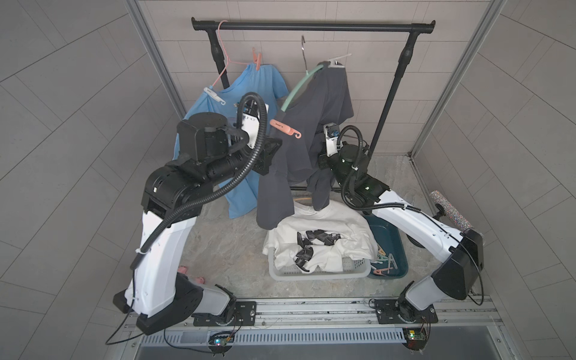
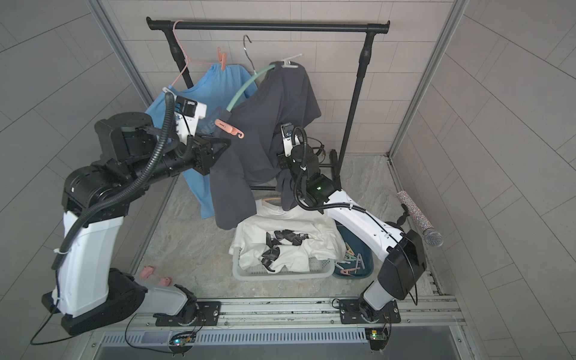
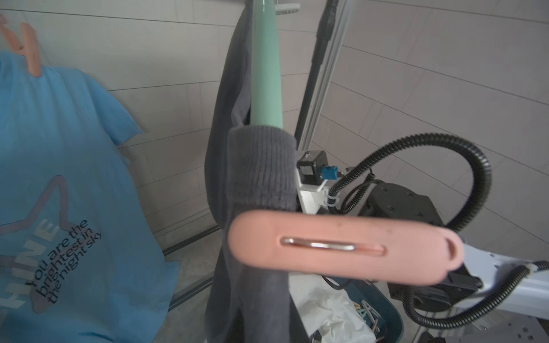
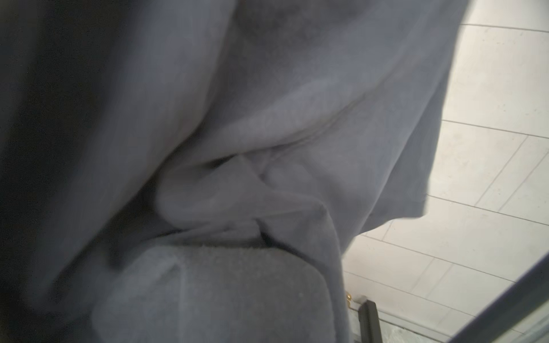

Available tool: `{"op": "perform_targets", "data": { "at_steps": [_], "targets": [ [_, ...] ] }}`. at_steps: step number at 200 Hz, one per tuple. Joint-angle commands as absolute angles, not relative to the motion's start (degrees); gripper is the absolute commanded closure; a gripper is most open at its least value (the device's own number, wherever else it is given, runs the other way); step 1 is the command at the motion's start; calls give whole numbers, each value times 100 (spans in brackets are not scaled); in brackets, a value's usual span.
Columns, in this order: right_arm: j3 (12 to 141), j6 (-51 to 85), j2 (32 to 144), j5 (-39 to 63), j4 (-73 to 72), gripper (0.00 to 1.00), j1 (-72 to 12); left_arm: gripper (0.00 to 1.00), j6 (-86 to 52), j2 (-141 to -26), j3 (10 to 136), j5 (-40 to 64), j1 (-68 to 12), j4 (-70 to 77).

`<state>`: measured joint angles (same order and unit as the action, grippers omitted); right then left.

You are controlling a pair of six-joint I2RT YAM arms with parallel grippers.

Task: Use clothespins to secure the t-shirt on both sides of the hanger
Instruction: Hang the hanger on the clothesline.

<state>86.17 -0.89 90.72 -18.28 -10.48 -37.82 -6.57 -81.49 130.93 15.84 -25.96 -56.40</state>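
The dark grey t-shirt (image 1: 314,124) hangs over a mint green hanger (image 1: 296,90) that is tilted in the air in front of the rack. A coral pink clothespin (image 1: 285,127) (image 3: 341,249) clips the shirt's near shoulder, and a white clothespin (image 1: 338,60) sits at the far shoulder. My left gripper (image 1: 276,146) presses into the shirt's edge just under the pink clothespin. It is shut on the cloth, with its tips hidden. My right gripper (image 1: 319,156) is buried in bunched fabric (image 4: 267,118), shut on it.
A blue shirt (image 1: 249,90) hangs pegged on a pink wire hanger from the black rack (image 1: 311,26). A white basket (image 1: 311,274) holds a white shirt. A teal bin (image 1: 392,243) holds loose clothespins (image 1: 385,265). Two pink pegs (image 1: 184,268) lie on the floor.
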Motion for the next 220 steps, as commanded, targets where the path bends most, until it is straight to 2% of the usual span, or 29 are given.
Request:
{"op": "perform_targets", "data": {
  "at_steps": [1,25,59,177,220],
  "targets": [
    [9064,108,9270,-1699,-1641,100,-3781,100,-1006,-8147,13167,2418,-1710,-4342],
    [9419,237,9671,-1566,-1696,100,-3779,100,-1582,-8370,13096,3177,-929,-3704],
    [9712,485,10144,-1270,-1878,100,-3786,100,-1752,-8914,13501,3921,-493,-3651],
    [10226,1053,10816,-818,-1911,100,-3951,100,-1608,-9495,14158,4805,73,-3405],
    [10333,1367,10962,-658,-1858,100,-3978,100,-1971,-9887,14422,5065,152,-3188]
  ]
}}
